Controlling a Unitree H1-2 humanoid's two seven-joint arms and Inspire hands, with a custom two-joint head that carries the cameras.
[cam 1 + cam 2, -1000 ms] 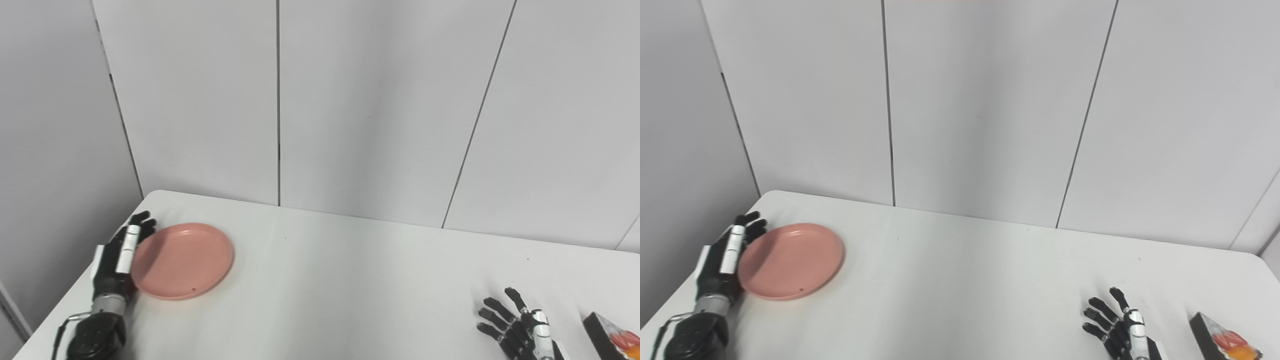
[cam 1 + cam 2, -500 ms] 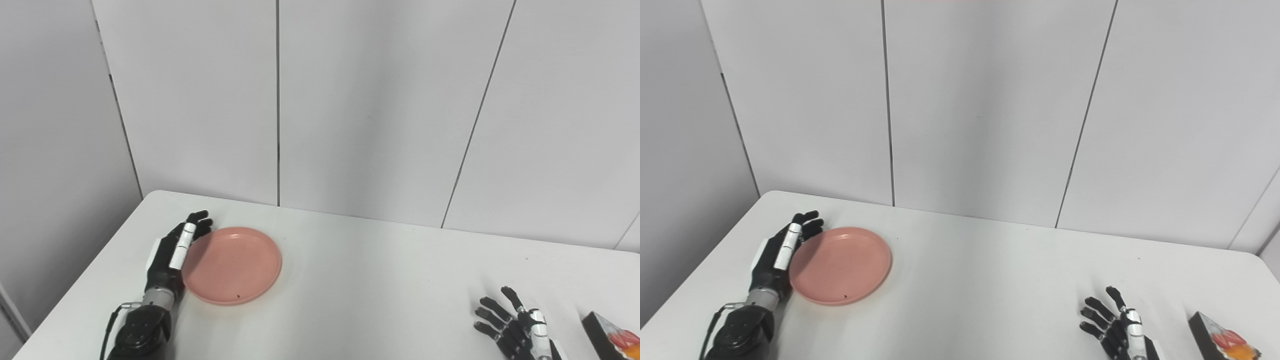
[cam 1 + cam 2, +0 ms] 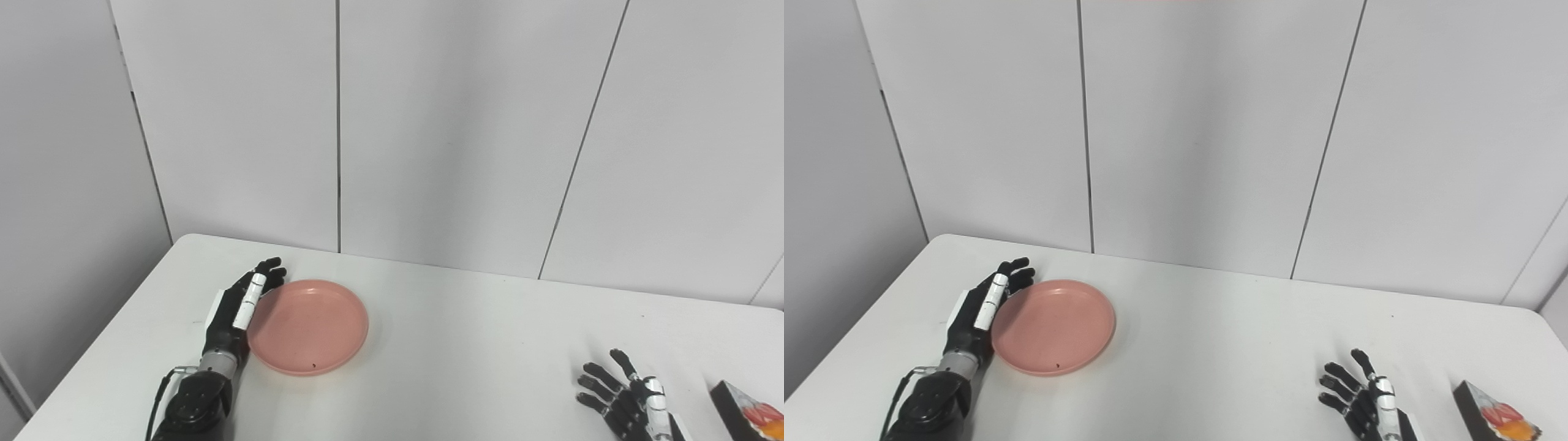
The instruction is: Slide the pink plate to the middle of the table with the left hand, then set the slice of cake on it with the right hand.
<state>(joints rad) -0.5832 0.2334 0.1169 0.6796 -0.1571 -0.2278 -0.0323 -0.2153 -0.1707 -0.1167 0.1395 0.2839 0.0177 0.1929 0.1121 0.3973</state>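
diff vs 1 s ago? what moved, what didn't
The left hand, flat against the left rim of the round pink plate, has pushed it rightward along the white table, toward the middle; it is not there yet. Nothing was grasped or let go. The right hand stays open near the front edge, and the dark-sided cake slice has not moved.

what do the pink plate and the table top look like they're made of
Pink plate: probably plastic or melamine, given its even matte colour and thin raised rim without glaze shine; ceramic can't be excluded. Table: smooth white top with soft reflections, likely laminate or plastic.
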